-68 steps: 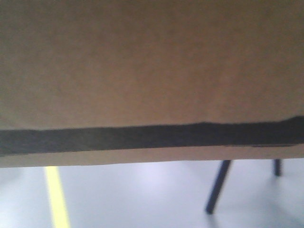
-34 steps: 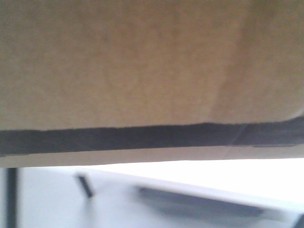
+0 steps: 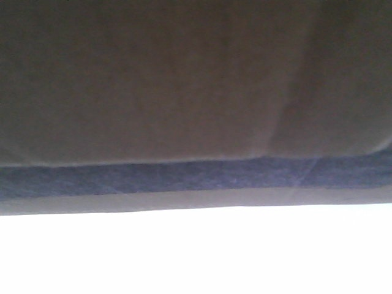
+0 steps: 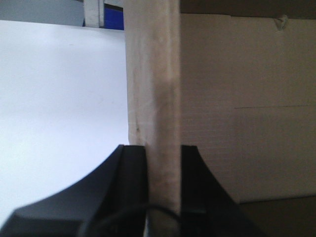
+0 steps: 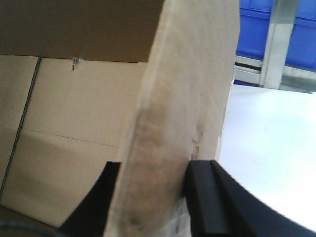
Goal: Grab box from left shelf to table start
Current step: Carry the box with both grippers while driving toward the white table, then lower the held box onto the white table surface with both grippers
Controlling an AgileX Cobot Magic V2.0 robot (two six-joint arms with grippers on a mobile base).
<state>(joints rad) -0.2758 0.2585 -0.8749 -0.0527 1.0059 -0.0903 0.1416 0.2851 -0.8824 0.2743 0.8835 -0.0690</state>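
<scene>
The brown cardboard box (image 3: 184, 86) fills the top of the front view, its black band (image 3: 184, 177) running along the lower edge. Below it lies the white table (image 3: 196, 257). My left gripper (image 4: 163, 158) is shut on an upright wall of the box (image 4: 153, 89), one black finger (image 4: 133, 182) on each side. My right gripper (image 5: 153, 173) is shut on the opposite box wall (image 5: 182, 89) in the same way. The box's inside (image 4: 242, 108) shows beside each clamped wall. The left shelf is out of view.
White table surface lies outside the box on the left (image 4: 59, 98) and on the right (image 5: 271, 148). Beyond the table stand blue bins (image 5: 254, 29) and a grey metal upright (image 5: 276, 44). A blue bin corner (image 4: 112, 7) shows in the left wrist view.
Under the box, the grey floor with yellow line and dark legs has given way to the white table top. The box keeps its place in the front view, now darker.
</scene>
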